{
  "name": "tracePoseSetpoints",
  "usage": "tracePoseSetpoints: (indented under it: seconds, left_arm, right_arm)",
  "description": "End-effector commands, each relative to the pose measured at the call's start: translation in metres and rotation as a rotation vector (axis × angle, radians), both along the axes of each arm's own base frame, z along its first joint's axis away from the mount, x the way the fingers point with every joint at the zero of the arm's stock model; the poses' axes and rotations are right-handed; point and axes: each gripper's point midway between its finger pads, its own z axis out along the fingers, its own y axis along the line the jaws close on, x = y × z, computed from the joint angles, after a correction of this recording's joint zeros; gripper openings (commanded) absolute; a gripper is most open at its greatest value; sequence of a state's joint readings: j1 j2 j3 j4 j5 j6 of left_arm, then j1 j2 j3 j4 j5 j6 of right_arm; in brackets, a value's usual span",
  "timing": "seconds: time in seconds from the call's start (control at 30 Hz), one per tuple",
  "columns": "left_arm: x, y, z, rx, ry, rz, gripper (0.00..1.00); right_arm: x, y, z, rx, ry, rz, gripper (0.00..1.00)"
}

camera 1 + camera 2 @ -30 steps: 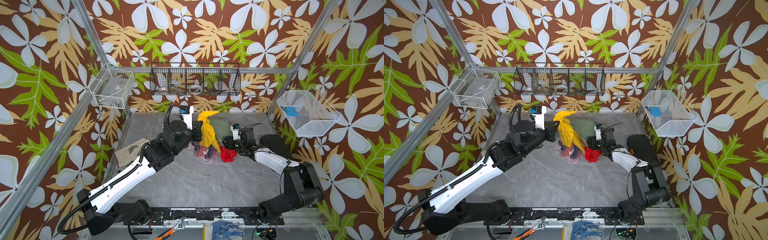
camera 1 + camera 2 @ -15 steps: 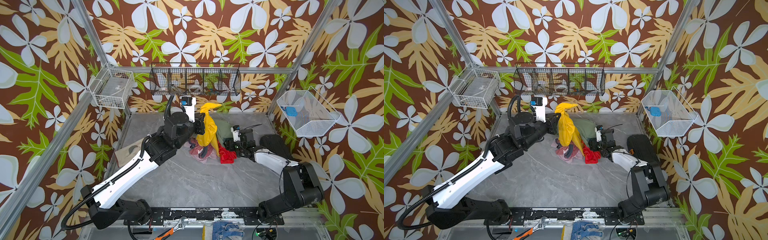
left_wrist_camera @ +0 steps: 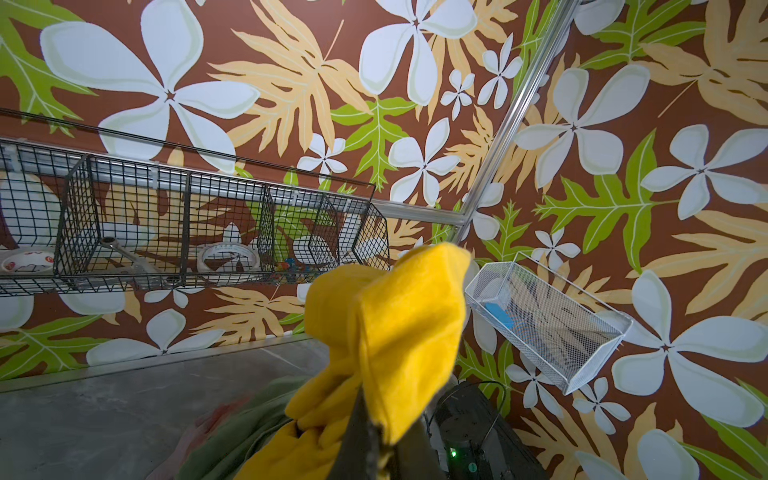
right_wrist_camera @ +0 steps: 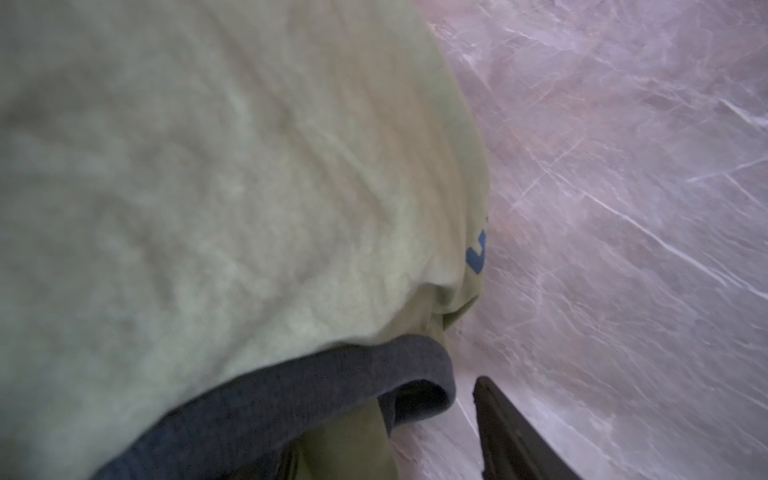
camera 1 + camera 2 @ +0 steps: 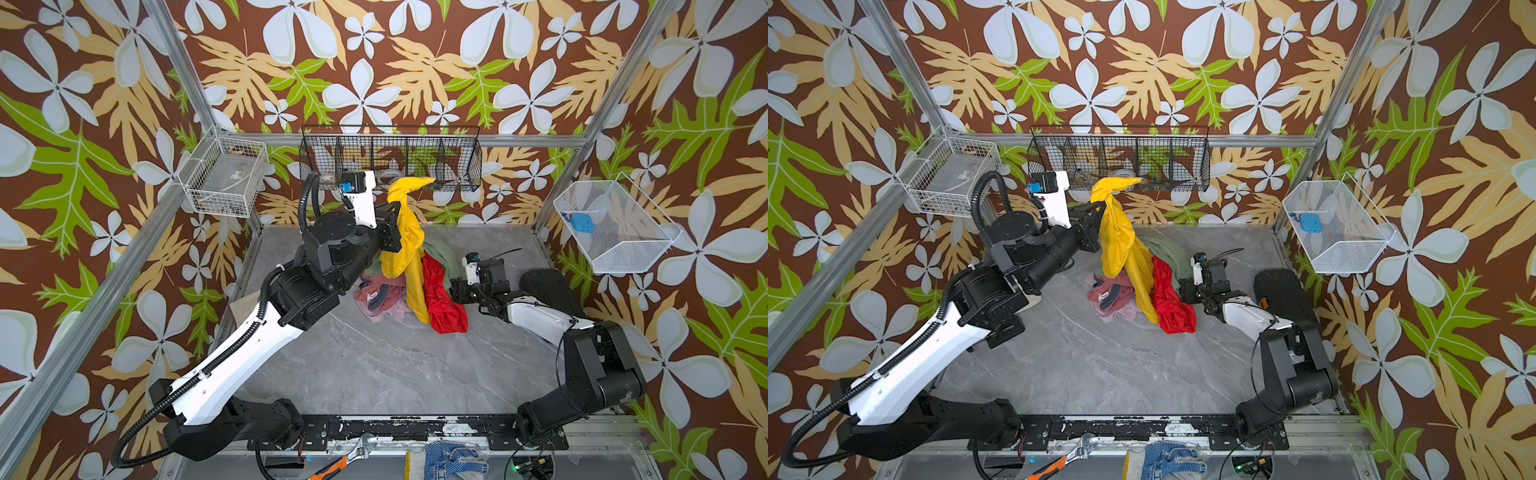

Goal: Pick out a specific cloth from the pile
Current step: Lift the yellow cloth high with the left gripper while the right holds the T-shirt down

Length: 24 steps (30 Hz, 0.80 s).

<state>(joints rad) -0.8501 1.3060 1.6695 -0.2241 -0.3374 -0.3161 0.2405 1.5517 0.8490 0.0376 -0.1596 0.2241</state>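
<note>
- Two arms work here. The left pincer [image 5: 394,224] is raised above the grey table [image 5: 374,365] and clamped shut on the cloth [image 5: 405,249], as both top views show.
- A short yellow end pokes up past this pincer's fingers towards the black wire basket [image 5: 390,158]. The long remainder hangs below the pincer and drops to the pile [image 5: 384,305].
- In the left wrist view, the yellow fabric [image 3: 399,332] bunches directly in front of a dark fingertip [image 3: 359,436].
- Under the left pincer lies a pale pink cloth [image 5: 372,293]. A bright red cloth [image 5: 440,299] touches the hanging yellow on the side away from the pincer, and an olive-green shirt [image 5: 442,253] sits behind the red.
- The right pincer [image 5: 456,290] sits low, against the red and green fabric, on the far side of the pile from the left pincer.
- In the right wrist view, the green shirt [image 4: 208,166] and its dark collar band [image 4: 291,395] crowd up beside one dark finger [image 4: 511,436]. This pincer is partly open and grips nothing.
</note>
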Motion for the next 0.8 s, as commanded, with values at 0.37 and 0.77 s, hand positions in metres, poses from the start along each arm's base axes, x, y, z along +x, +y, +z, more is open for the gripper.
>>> tracePoseSetpoints:
  seconds: [0.37,0.77]
  left_arm:
    - [0.004,0.031,0.013,-0.030,-0.027,0.120,0.00]
    - [-0.012,0.030,0.069,0.031,-0.136,0.056,0.00]
  right_arm:
    - [-0.011,0.034,0.036,0.033,-0.065,0.119,0.70]
    - [-0.004,0.044,0.053,0.026,-0.054,0.084,0.70]
